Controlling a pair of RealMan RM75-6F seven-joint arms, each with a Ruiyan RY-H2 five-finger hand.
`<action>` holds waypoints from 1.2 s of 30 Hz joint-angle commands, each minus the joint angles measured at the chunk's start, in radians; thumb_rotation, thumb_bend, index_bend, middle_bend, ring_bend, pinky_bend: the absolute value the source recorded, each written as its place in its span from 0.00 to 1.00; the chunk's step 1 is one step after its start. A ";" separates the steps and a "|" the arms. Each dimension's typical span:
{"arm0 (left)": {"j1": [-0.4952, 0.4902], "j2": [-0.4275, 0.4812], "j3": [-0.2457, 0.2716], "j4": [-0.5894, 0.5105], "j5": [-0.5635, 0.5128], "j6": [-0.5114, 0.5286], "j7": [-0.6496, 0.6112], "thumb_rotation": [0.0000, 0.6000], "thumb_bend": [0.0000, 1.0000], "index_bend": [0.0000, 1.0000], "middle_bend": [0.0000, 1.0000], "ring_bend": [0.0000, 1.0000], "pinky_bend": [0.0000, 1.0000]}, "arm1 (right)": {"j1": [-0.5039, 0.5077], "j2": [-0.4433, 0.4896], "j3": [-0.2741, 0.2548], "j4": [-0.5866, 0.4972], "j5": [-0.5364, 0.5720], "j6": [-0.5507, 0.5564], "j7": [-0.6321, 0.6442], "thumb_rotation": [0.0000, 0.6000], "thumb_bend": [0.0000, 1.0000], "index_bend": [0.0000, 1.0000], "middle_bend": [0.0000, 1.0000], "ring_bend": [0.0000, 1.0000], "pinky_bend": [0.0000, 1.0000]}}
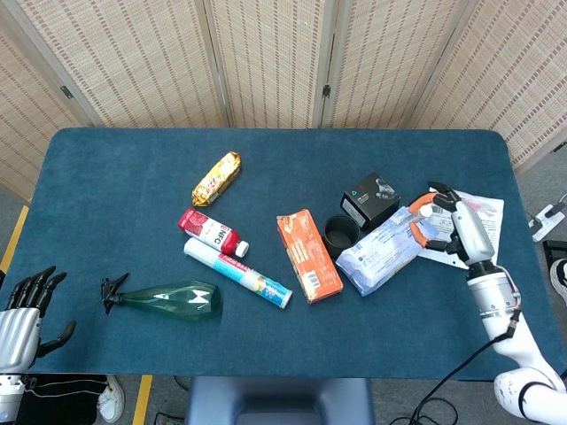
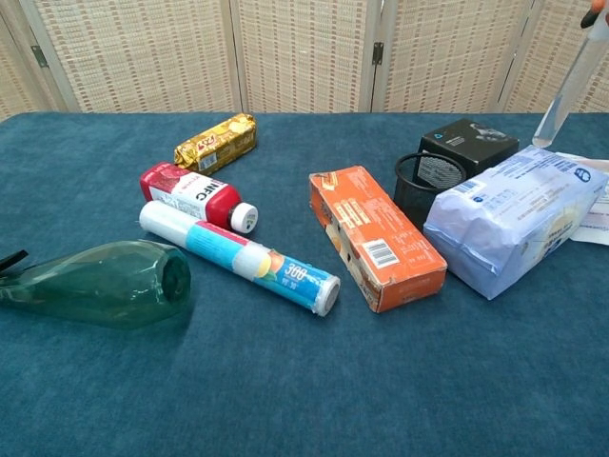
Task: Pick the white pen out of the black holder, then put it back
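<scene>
The black mesh holder (image 1: 341, 233) (image 2: 428, 186) stands upright and empty between the orange box and the pale blue bag. My right hand (image 1: 447, 221) hovers over the bag's right end, to the right of the holder, and grips the white pen (image 2: 569, 81). The pen slants down and to the left, its lower tip above the bag and well right of the holder's mouth. In the chest view only the pen and a sliver of the hand show at the top right corner. My left hand (image 1: 22, 323) hangs off the table's near left corner with fingers spread, holding nothing.
An orange box (image 1: 308, 255), a pale blue bag (image 1: 381, 252) and a black box (image 1: 370, 199) crowd around the holder. Papers (image 1: 483, 208) lie under the right hand. Further left lie a red bottle (image 1: 211, 232), a tube (image 1: 237, 273), a green spray bottle (image 1: 168, 299) and a gold pack (image 1: 217, 178).
</scene>
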 commanded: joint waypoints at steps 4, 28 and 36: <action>0.001 -0.002 0.001 0.003 -0.002 -0.001 -0.003 1.00 0.37 0.15 0.10 0.11 0.12 | 0.050 -0.021 0.032 -0.030 0.055 -0.078 0.135 1.00 0.35 0.60 0.38 0.11 0.10; 0.006 -0.008 0.003 0.022 -0.013 -0.006 -0.015 1.00 0.37 0.15 0.10 0.11 0.12 | 0.205 -0.258 0.051 0.136 0.228 -0.165 -0.034 1.00 0.35 0.60 0.39 0.11 0.10; 0.006 -0.010 0.004 0.025 -0.012 -0.006 -0.017 1.00 0.37 0.15 0.10 0.11 0.12 | 0.210 -0.358 0.010 0.235 0.227 -0.201 -0.028 1.00 0.36 0.60 0.39 0.11 0.10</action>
